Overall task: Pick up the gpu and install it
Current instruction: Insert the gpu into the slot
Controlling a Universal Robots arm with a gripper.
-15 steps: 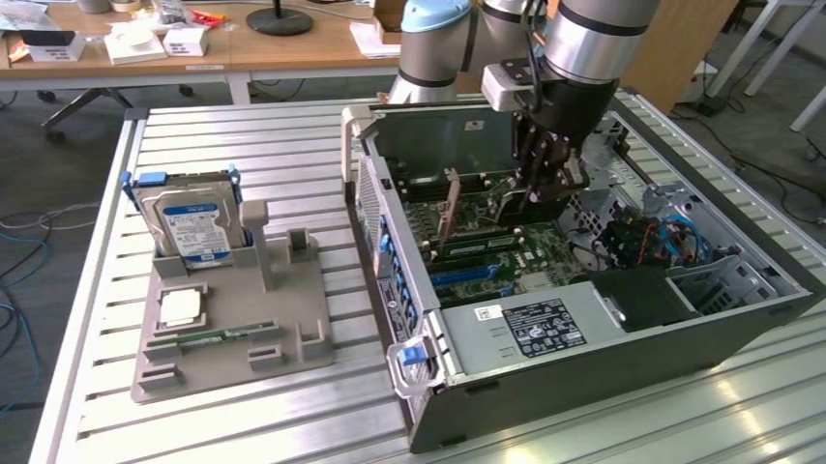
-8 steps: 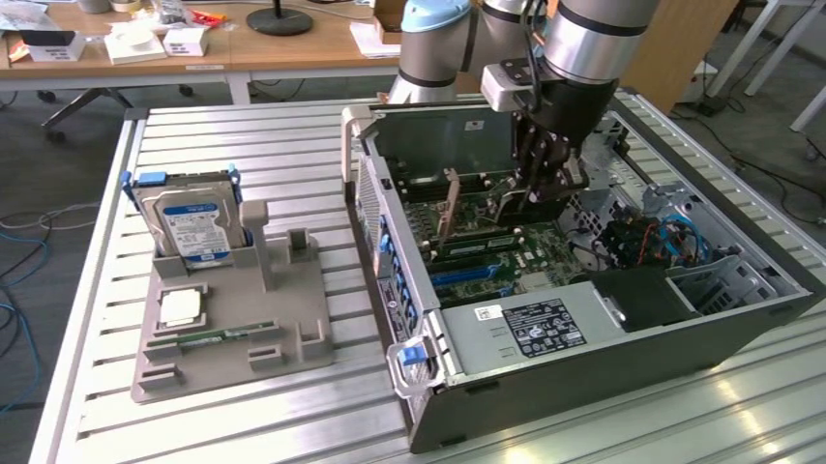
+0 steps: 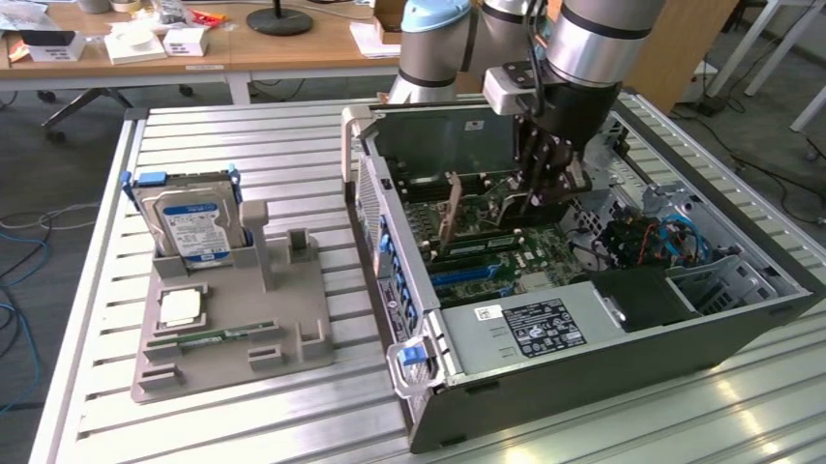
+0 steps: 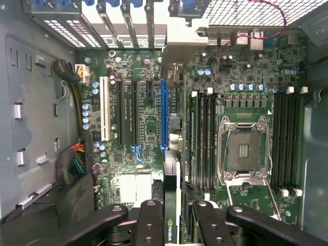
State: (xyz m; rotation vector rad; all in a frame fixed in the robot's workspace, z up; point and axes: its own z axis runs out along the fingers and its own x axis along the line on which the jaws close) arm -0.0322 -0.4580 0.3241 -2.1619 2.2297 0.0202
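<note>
One robot arm reaches down into the open computer case (image 3: pixel 620 377) on the slatted table (image 3: pixel 258 145). Its gripper (image 3: pixel 543 196) hangs low over the motherboard (image 3: pixel 516 246). Next to it, toward the exterior view's left, a brownish card stands on edge. This is probably the gpu (image 3: pixel 451 208), though its outline is hard to follow there. Further to the exterior view's left, a hard drive (image 3: pixel 193 227) stands upright in a grey holder (image 3: pixel 290 338), and a green memory stick (image 3: pixel 213 336) lies flat on this holder.

In the wrist view the gripper (image 4: pixel 174 207) is partly closed. Its fingers (image 4: pixel 148 225) press on both faces of the gpu (image 4: pixel 171 230), which is seen edge-on and carries an NVIDIA logo. The card runs parallel and close to the long blue slot (image 4: pixel 164 118).
</note>
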